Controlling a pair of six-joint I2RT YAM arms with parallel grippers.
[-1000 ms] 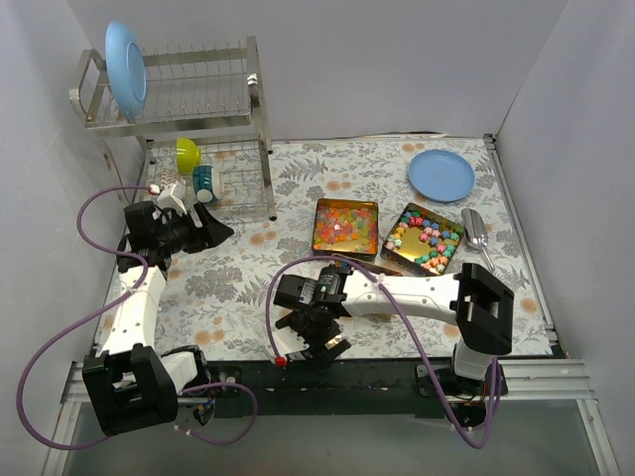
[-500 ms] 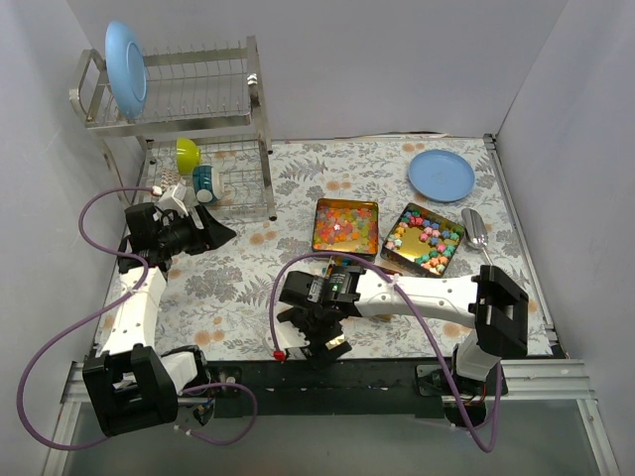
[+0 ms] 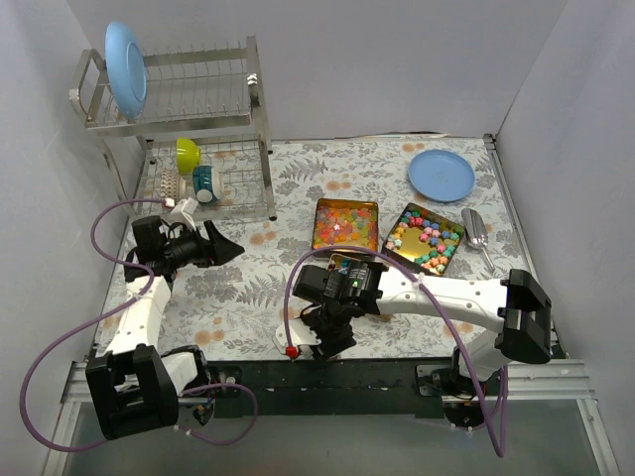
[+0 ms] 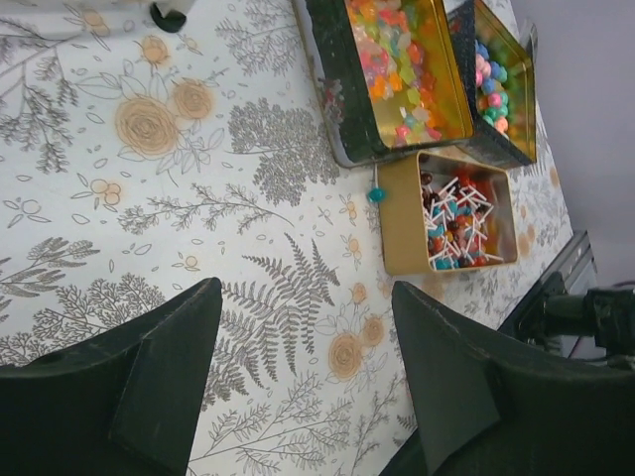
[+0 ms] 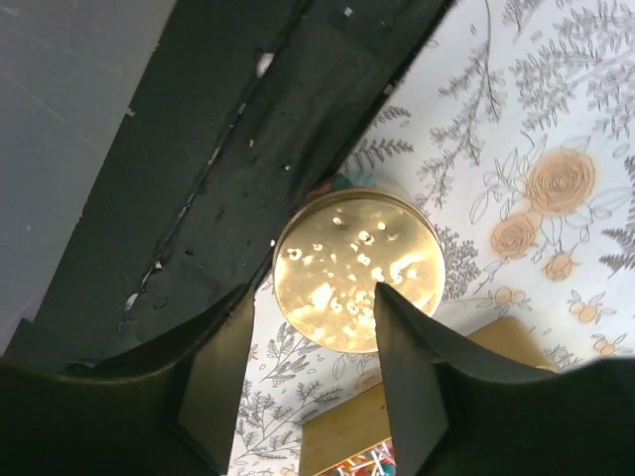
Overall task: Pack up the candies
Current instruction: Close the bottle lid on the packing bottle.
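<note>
candies (image 3: 345,224) in tins (image 3: 317,229) mid-table, plate (image 3: 442,175) behind them, rack (image 3: 169,99) back left

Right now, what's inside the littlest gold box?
Red, blue and white wrapped candies with thin white ends, piled up in the box. The pile covers the bottom, so anything lying underneath is hidden.

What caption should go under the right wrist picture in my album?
The right gripper, open, frames a round gold lid on the flowery tablecloth beside the black table edge.
</note>
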